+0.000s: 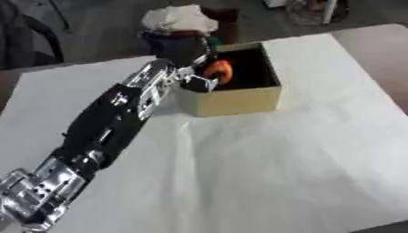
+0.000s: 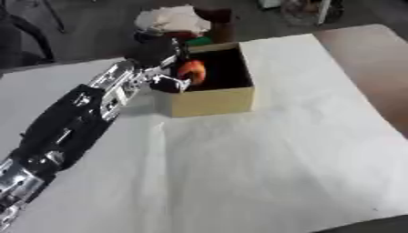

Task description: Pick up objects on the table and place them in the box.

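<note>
A tan cardboard box [image 1: 235, 100] with a dark inside stands at the far middle of the white-covered table [image 1: 263, 168]. My left arm reaches in from the lower left, and my left hand [image 1: 191, 61] is over the box's left rim. Its fingers curl around a small orange object [image 1: 220, 71] held just inside the box opening. A bit of green shows beside the hand. My right hand shows in neither view.
Beyond the table's far edge, behind the box, sits a white crumpled bundle [image 1: 179, 18] on a dark object. A dark chair [image 1: 32, 36] stands at the far left. The brown tabletop lies past the white cover's right edge.
</note>
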